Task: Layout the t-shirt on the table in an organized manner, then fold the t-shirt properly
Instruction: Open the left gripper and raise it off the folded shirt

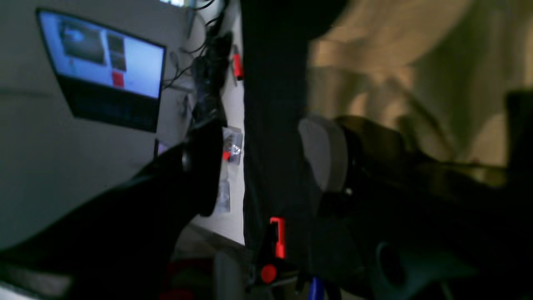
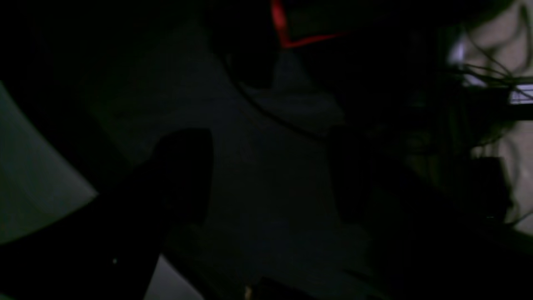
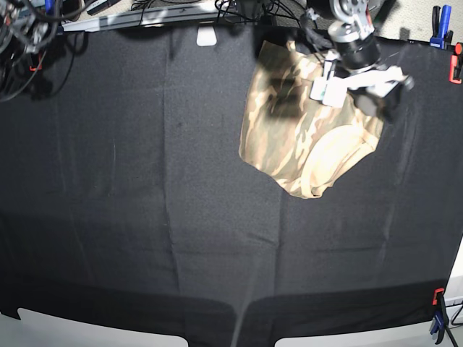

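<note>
Shirt (image 3: 307, 137) lay bunched under the left gripper (image 3: 359, 90), its jaws spread, holding nothing. Better to grab one hem corner and pull flat.

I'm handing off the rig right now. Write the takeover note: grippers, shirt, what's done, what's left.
Left gripper: over the shirt's right side in the base view, jaws apart in the left wrist view, nothing seen in them.
Right gripper: at the upper left edge of the base view; its own view is too dark to judge.
T-shirt: bunched at the table's far right, pale inside showing at its near edge.
Done: nothing laid flat.
Left: spread the shirt, then fold it.
</note>
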Controlling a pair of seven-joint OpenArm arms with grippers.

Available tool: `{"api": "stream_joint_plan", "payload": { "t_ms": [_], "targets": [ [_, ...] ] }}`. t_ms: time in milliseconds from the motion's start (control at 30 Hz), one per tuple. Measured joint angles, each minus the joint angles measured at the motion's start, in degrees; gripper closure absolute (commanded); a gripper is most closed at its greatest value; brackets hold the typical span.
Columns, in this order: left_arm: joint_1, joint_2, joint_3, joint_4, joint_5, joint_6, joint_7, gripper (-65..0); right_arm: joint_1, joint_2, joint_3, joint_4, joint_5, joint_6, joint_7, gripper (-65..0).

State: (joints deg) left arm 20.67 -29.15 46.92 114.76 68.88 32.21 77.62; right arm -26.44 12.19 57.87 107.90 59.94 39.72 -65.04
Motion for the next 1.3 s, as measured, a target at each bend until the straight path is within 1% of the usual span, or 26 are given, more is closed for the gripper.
{"api": "stream_joint_plan", "payload": {
  "t_ms": [167,267,333,433,500,600,733,800,900,1033,1067,1133,1233,1300],
  "targets": [
    [3.52,-0.26,0.0,7.41,0.44,0.59,0.85,-30.5,-5.92,0.02,0.0,2.14,0.09,0.0,-0.02,-41.5],
    [6.32,-0.5,0.0,9.57,0.61,0.59,1.18,-30.5,-9.86,0.07,-0.04,4.0,0.31,0.0,-0.07,-41.5],
    [8.09,-1.68,0.02,9.62,0.33,0.74,1.81,-30.5,-13.16,0.07,-0.07,5.07,0.33,0.0,-0.11,-41.5],
    [9.57,-4.55,-0.13,9.62,0.2,2.29,1.92,-30.5,-17.49,0.07,-0.04,5.73,0.15,0.0,0.02,-41.5],
    [9.7,-5.7,-2.01,9.62,-0.31,2.47,2.1,-30.5,-19.37,0.09,-0.07,5.86,0.26,0.0,-0.11,-41.5],
    [10.73,-6.1,-7.43,9.64,-4.87,2.73,1.62,-30.5,-21.24,0.17,-0.07,5.86,0.46,0.0,-0.42,-41.5],
    [16.74,-6.12,-14.16,9.62,-12.41,2.89,-1.81,-30.5,-23.06,0.17,-0.13,5.86,0.33,0.0,-0.5,-41.5],
    [20.26,-6.1,-17.03,9.62,-13.2,2.8,-3.89,-30.5,-23.26,0.2,-0.17,5.86,0.31,0.0,-0.42,-41.5],
    [24.35,-6.12,-21.05,9.62,-13.92,3.39,-5.03,-30.5,-23.23,0.26,-0.2,5.86,0.33,0.0,-0.44,-41.5],
    [28.57,-6.1,-27.02,9.31,-24.9,3.32,-9.22,-30.5,-23.26,0.2,-0.31,5.86,0.31,0.0,-0.46,-41.5],
    [29.4,-6.05,-28.55,8.74,-26.73,3.41,-9.79,-30.5,-23.26,0.2,-0.33,5.86,0.31,-0.02,-0.46,-41.5],
    [31.15,-5.35,-31.95,6.36,-28.41,3.34,-11.37,-30.5,-23.26,0.28,-0.33,5.86,0.31,0.0,-0.44,-41.5],
    [33.4,-3.21,-36.5,1.55,-30.21,3.23,-14.05,-30.5,-23.26,0.22,-0.33,5.86,0.31,0.0,-0.44,-41.5],
    [35.08,-1.99,-37.83,-1.79,-33.57,1.16,-18.03,-30.5,-23.26,0.22,-0.33,5.86,0.24,0.0,-0.46,-41.5]
  ]
}}
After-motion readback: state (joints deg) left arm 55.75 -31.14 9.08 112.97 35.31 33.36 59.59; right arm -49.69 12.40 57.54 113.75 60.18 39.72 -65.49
